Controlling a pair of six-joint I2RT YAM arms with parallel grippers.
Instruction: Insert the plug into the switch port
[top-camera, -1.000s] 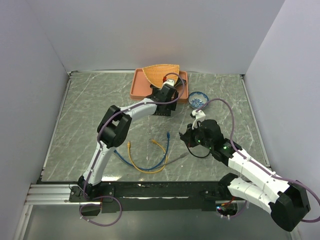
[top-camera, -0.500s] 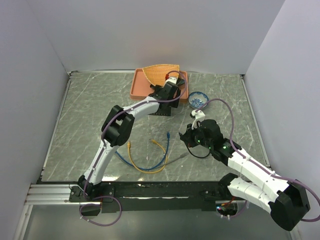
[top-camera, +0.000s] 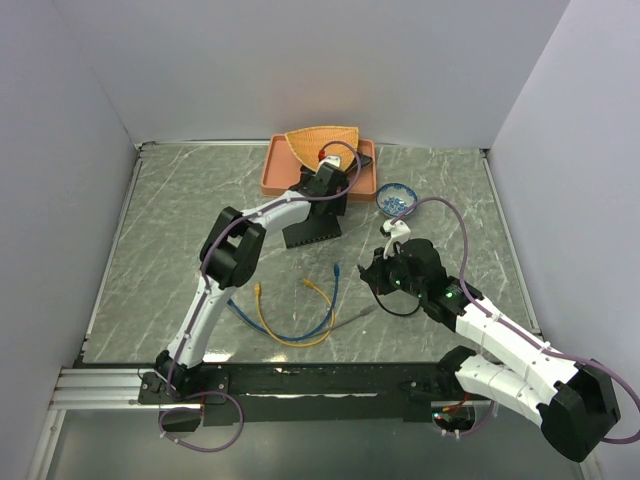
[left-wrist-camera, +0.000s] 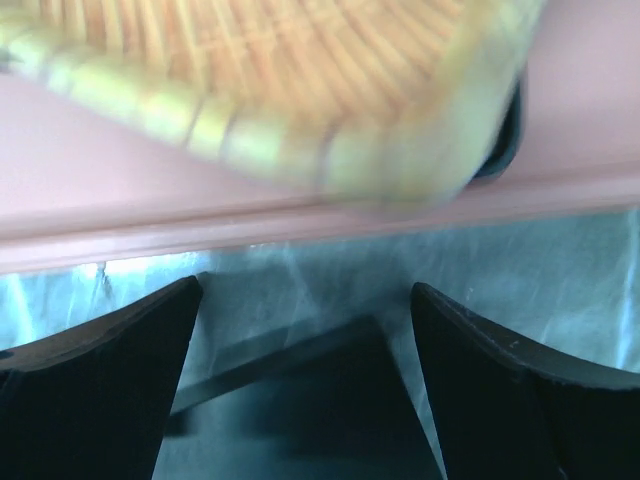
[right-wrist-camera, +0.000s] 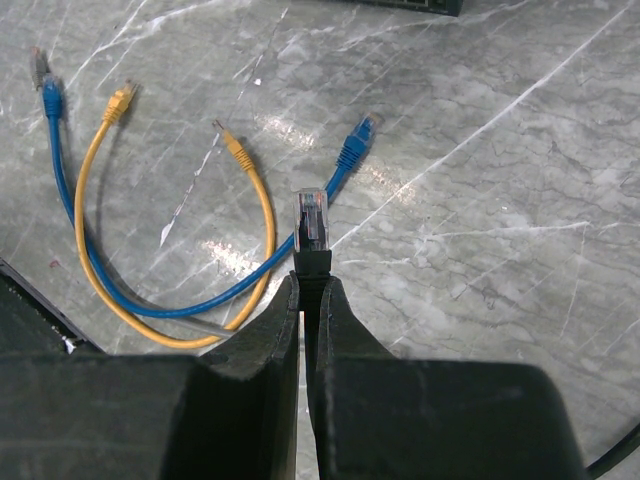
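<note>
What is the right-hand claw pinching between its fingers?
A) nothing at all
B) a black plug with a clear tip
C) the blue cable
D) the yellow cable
B: the right wrist view shows the right gripper shut on the black plug, while the yellow cable and blue cable lie loose on the table.

The white-and-black left arm (top-camera: 262, 215) reaches far forward, the left gripper (left-wrist-camera: 305, 290) spread wide (nothing pinched). The right arm (top-camera: 500, 345) stays folded low, the right gripper (right-wrist-camera: 310, 282) clamped on a clear-tipped black plug (right-wrist-camera: 311, 225) jutting ahead of its fingertips.
</note>
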